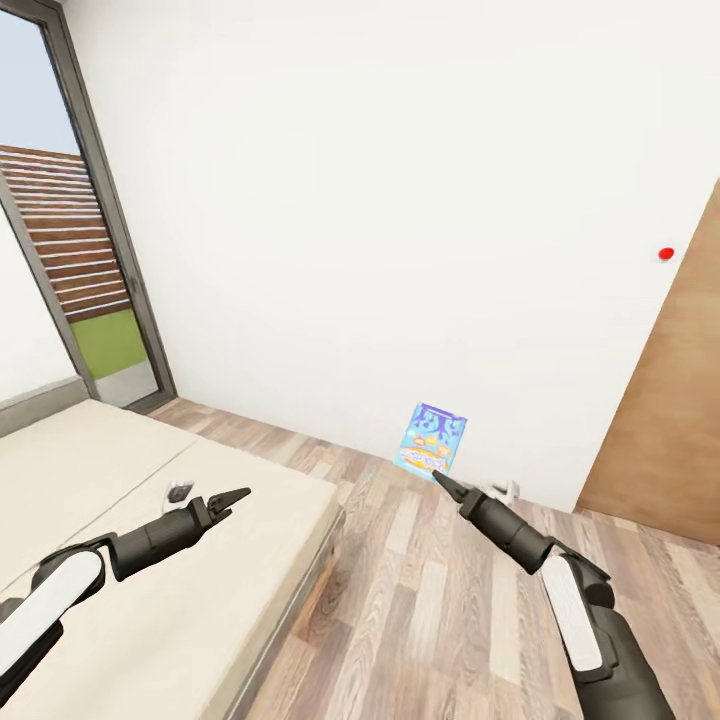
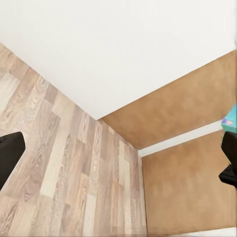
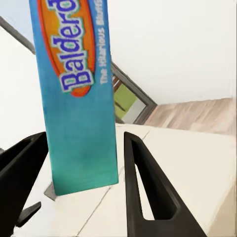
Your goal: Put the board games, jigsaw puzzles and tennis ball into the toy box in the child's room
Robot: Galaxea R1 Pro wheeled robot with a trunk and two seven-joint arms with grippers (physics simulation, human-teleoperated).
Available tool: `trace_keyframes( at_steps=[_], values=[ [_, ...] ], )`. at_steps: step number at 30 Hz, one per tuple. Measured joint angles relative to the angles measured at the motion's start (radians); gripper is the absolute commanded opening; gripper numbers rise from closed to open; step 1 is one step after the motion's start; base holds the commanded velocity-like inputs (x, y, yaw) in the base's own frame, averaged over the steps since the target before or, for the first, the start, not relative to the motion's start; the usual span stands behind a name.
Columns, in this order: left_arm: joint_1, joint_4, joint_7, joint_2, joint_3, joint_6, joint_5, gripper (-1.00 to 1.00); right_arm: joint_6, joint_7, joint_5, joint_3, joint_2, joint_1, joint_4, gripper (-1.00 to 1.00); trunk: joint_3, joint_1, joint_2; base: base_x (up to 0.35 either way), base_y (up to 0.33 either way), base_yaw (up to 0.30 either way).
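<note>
Right claw point(image 3: 84, 187) open around blue board game point(image 3: 79, 98), box upright between its fingers, left claw point(image 1: 232, 499) apart

board game point(image 3: 79, 94) top cut off | door point(image 1: 665, 400) cropped at frame edge

One small blue cartoon-printed card game box point(image 1: 432, 439) is here, its blue edge lettered "Balderdash" in the right wrist view point(image 3: 79, 98). One wide cream-beige mattress point(image 1: 150, 560) with a lengthwise seam. Two dark robot arms, each ending in one black two-fingered gripper: left point(image 1: 232, 500), right point(image 1: 440, 481). One brown wooden door point(image 1: 665, 420), one tall glass door point(image 1: 75, 250), one red dot point(image 1: 666, 254) on the wall.
</note>
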Motion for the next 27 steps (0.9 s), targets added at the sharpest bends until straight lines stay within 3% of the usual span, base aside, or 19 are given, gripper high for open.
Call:
trace_keyframes(
  at_steps=[4,8,27],
  values=[
    [0.000,0.001,0.001,0.000,-0.001,0.000,0.000,1.00,0.000,0.000,-0.020,-0.053,-0.002,0.000,0.058,-1.00,0.004,0.000,0.000,0.000,0.000,-0.253],
    [0.000,0.002,0.001,-0.001,-0.001,0.000,0.000,1.00,0.001,0.001,-0.026,-0.072,-0.005,0.000,0.079,-1.00,0.008,0.000,0.000,0.000,0.000,-0.249],
    [0.000,0.001,0.001,-0.001,0.000,0.000,-0.001,1.00,-0.006,-0.007,-0.028,-0.077,-0.003,0.000,0.086,-1.00,0.027,0.000,0.000,0.000,0.000,-0.247]
  ],
)
